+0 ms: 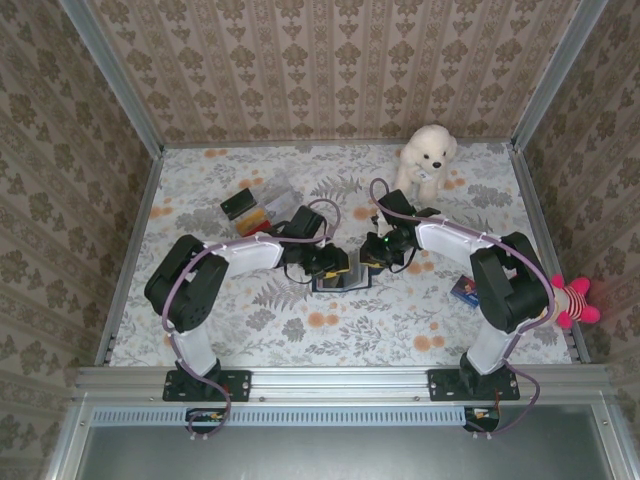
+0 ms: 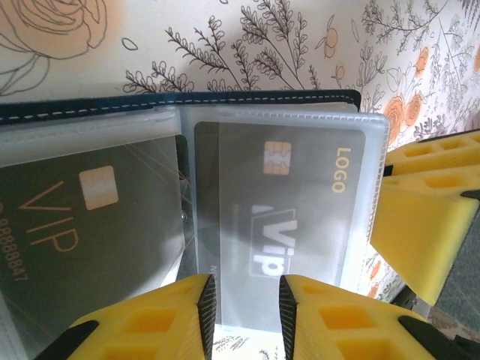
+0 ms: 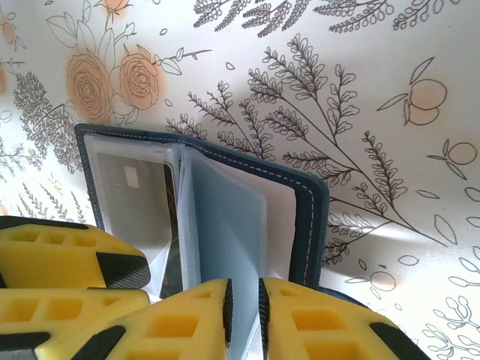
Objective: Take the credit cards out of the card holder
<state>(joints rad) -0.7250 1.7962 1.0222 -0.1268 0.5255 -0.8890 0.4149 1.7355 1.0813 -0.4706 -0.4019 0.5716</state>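
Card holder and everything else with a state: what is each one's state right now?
Card holder: open, sleeves showing.
VIP card: sleeved, not out.
LOGO card: sleeved, not out.
Left jaws: slightly open, at the LOGO card's near edge.
Right jaws: narrow gap around a sleeve page; grip unclear.
Plush dog: sitting upright.

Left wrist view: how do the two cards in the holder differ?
The left card has thin gold VIP lettering on a slant and a row of digits. The right card has bold white Vip and a small gold LOGO. The right card's lower edge lines up with the gap of the left gripper, while the left card lies off to one side. Both are dark, carry a chip and sit inside clear sleeves.
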